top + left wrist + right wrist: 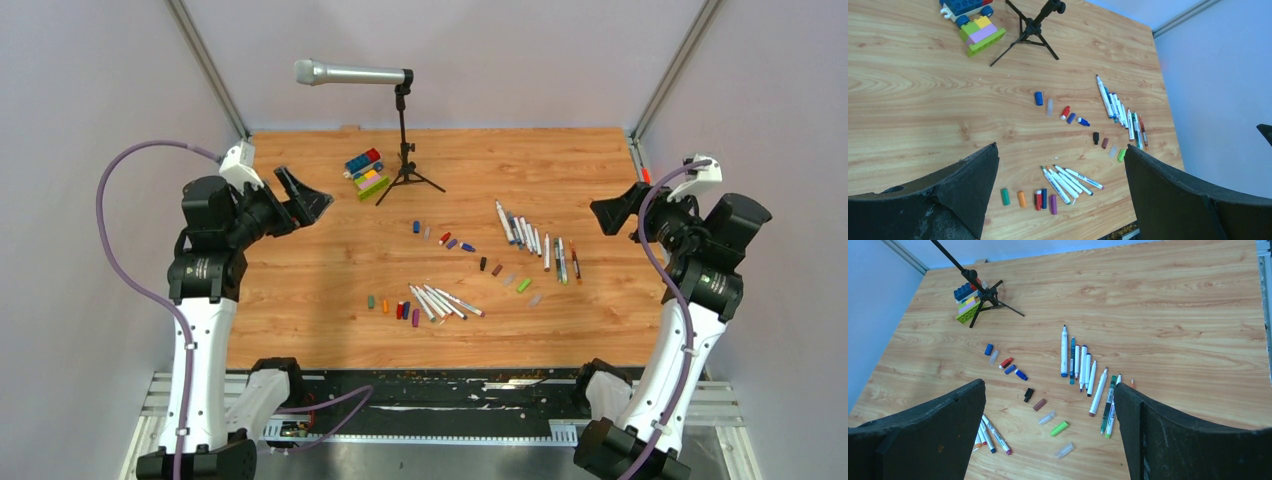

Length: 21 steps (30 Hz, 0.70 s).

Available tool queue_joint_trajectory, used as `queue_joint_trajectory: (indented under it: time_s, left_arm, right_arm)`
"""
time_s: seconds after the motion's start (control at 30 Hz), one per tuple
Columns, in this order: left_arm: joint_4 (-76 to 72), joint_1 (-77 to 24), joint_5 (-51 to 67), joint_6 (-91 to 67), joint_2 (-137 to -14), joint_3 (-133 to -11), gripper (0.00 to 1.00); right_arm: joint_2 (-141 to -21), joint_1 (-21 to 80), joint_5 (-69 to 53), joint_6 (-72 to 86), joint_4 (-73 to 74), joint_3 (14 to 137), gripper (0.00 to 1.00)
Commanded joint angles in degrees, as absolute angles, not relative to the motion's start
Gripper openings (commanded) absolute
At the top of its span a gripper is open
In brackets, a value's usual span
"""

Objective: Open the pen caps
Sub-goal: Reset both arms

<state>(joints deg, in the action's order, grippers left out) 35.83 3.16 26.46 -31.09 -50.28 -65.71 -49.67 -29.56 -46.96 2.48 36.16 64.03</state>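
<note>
left gripper (308, 197): wide open, empty, raised at left | right gripper (615, 213): same, at right | pens (505, 222): two groups on table (300, 300) | pen caps (416, 227): loose beside pens, seemingly already off, so arms stand clear

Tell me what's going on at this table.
Nothing is being handled right now. The left arm and right arm are raised at either side of the table, jaws open and empty. The pens lie in two fans, one at the right and one near the front, and loose pen caps are scattered between and beside them, so many caps look already off.
</note>
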Motion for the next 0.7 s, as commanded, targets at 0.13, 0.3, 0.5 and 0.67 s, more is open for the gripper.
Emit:
queue_joint_trajectory:
  time_s: [0.13,0.3,0.5,0.67]
  left_arm:
    - [37.4,3.4,26.2,-29.0,-48.0,-65.3,1.0]
    - [37.2,3.5,26.4,-29.2,-47.8,-64.5,1.0]
    - [37.0,3.5,26.2,-29.2,-47.6,-64.1,1.0]
    - [36.8,3.5,26.3,-29.2,-47.1,-62.9,1.0]
  right_arm:
    - [-48.0,-29.7,-45.0,2.4,33.0,62.8,1.0]
    - [-47.6,-29.7,-43.7,1.8,33.2,62.6,1.0]
    - [-47.1,-29.8,-43.3,1.7,33.2,61.6,1.0]
    - [-46.8,-29.7,-42.8,1.5,33.2,61.0,1.0]
